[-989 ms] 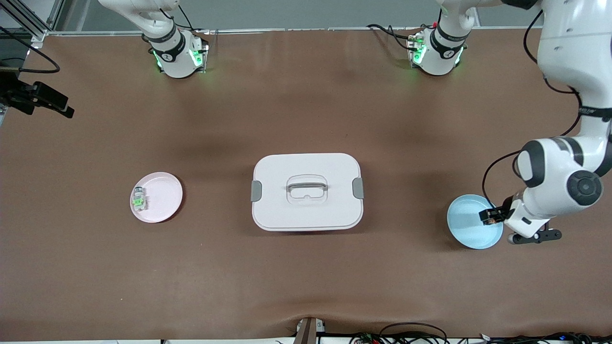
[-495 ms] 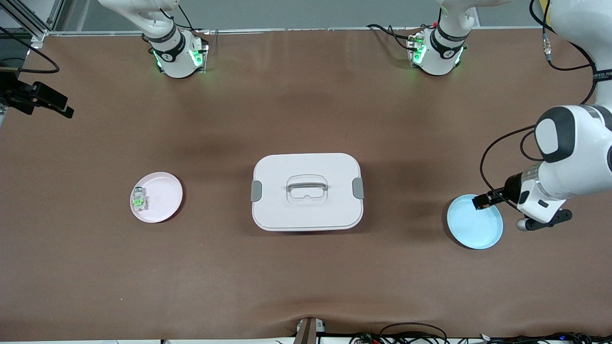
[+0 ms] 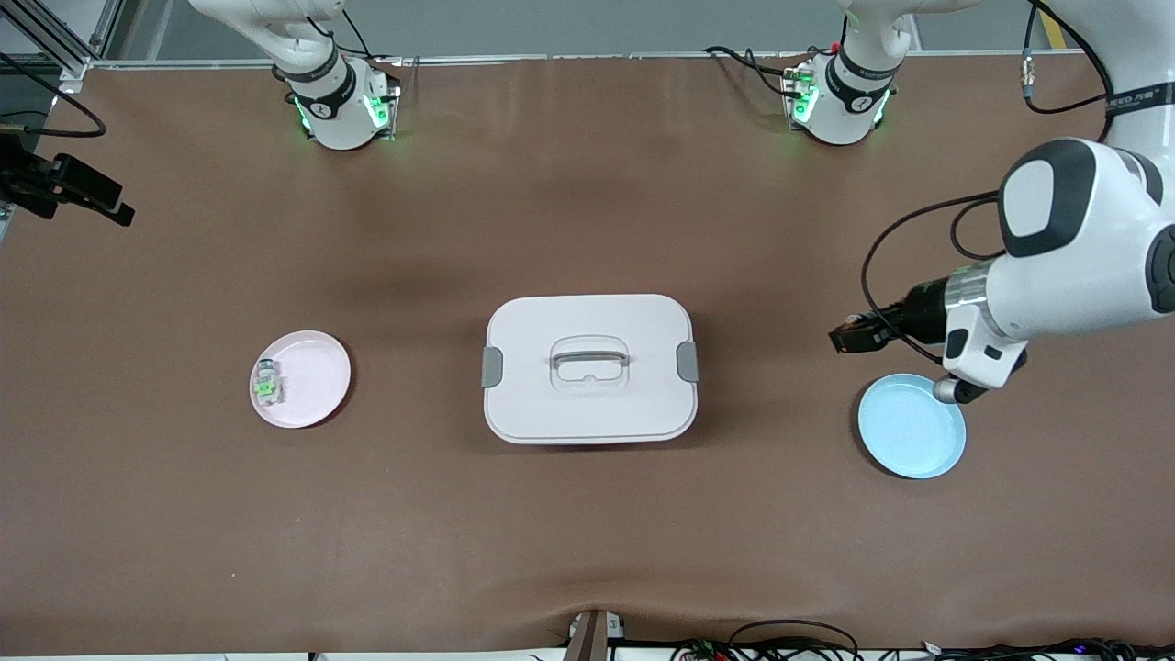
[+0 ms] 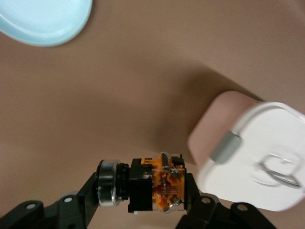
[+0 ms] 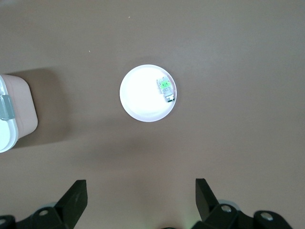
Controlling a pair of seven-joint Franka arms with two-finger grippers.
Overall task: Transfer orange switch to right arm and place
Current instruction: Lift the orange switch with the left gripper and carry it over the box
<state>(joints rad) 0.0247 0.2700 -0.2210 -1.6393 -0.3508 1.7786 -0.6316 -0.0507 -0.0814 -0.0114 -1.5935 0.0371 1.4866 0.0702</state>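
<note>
left gripper [image 4: 143,191] is clamped on boxy orange switch [image 4: 164,183], being held over bare brown tabletop by smooth blue plate [image 3: 912,426] | right gripper [image 5: 140,200] is being kept spread, empty, above round pink plate [image 5: 147,93]

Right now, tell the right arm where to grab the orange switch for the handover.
Take the middle of the orange switch. The left hand is shut on the two ends, so the middle alone is free. Come in across its length, from the right arm's end of the table.
</note>
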